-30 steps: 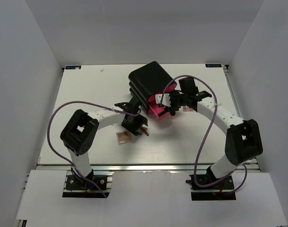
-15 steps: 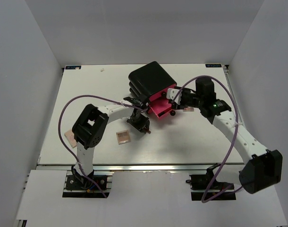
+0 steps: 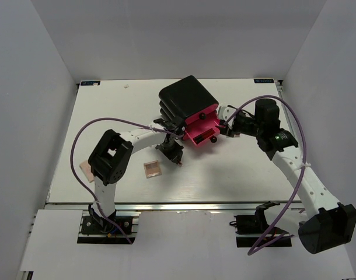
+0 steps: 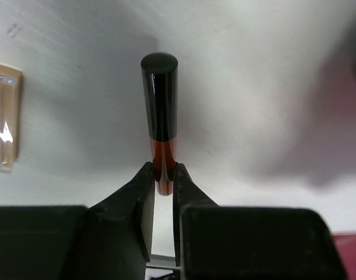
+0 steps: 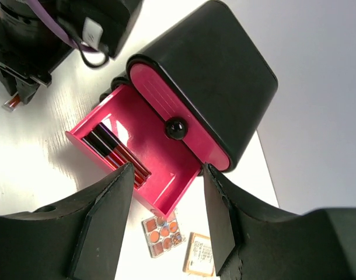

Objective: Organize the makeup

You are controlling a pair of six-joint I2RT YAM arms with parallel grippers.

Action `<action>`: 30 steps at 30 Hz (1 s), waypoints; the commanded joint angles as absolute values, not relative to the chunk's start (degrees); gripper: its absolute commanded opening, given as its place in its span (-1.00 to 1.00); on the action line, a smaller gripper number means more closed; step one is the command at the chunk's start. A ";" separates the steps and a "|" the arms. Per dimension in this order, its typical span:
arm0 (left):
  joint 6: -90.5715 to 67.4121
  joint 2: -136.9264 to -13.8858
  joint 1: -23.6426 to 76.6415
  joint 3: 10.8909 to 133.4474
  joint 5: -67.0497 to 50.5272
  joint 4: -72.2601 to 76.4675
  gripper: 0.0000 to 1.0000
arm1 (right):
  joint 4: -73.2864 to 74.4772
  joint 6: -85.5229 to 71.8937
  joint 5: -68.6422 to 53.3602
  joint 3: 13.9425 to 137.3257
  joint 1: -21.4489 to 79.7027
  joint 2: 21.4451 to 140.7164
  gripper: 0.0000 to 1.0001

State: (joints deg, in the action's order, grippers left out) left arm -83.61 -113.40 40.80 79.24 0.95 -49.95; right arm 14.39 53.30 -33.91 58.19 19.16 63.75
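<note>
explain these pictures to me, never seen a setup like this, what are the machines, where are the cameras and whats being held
These are two robot arms bolted at the near edge of a white table. The wide picture comes from a fixed camera above them. The other two come from a camera on each wrist.

The left tool is shut on a black-and-red stick, gripping it by the red end. The right tool is open and empty. It faces a black box whose pink drawer is pulled out, with similar sticks inside.

Two small palettes lie on the table beside the box, and one more palette lies near the left arm.
</note>
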 commanded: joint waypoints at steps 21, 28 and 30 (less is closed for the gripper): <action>-11.29 -87.16 52.37 78.45 1.66 -18.43 -1.00 | 3.43 37.80 -37.09 51.77 8.97 58.80 -0.25; 5.96 -102.73 52.91 94.12 7.81 -28.30 -1.00 | 1.41 34.98 -35.25 48.35 6.42 54.85 -0.10; 6.94 -105.80 52.91 96.14 8.70 -29.97 -0.99 | 1.14 34.11 -34.37 47.12 5.63 53.97 -0.09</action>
State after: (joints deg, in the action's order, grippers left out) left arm -1.74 -105.25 53.30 91.88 6.42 -25.39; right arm 4.45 36.62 -35.48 48.16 6.48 56.14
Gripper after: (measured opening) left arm 0.237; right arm 0.454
